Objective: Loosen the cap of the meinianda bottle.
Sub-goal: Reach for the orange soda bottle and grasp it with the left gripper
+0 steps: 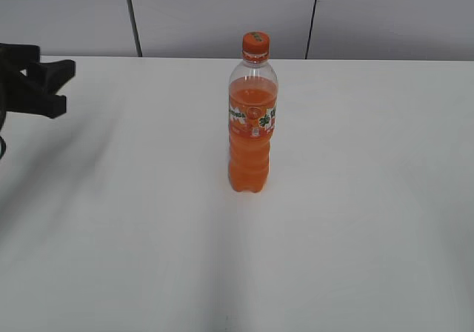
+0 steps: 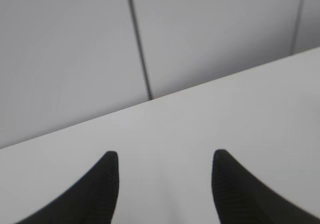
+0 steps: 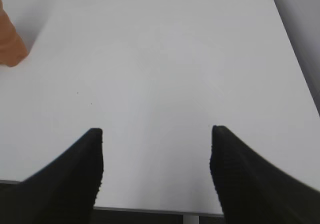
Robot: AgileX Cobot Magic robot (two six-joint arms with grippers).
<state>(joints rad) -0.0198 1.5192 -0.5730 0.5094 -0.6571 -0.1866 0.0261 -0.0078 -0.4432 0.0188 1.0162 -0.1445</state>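
Note:
The meinianda bottle (image 1: 252,132) stands upright in the middle of the white table, full of orange soda, with its orange cap (image 1: 255,44) on top. My left gripper (image 1: 63,86) is open and empty at the far left, well away from the bottle; in the left wrist view (image 2: 165,159) its jaws frame only bare table. My right gripper (image 3: 156,134) is open and empty over the table's front edge and is out of the exterior view. A sliver of the bottle's base (image 3: 10,41) shows at the far left of the right wrist view.
The white table (image 1: 370,198) carries only the bottle. A grey panelled wall (image 1: 222,13) runs along its far edge. The table's near edge (image 3: 150,210) shows below my right jaws.

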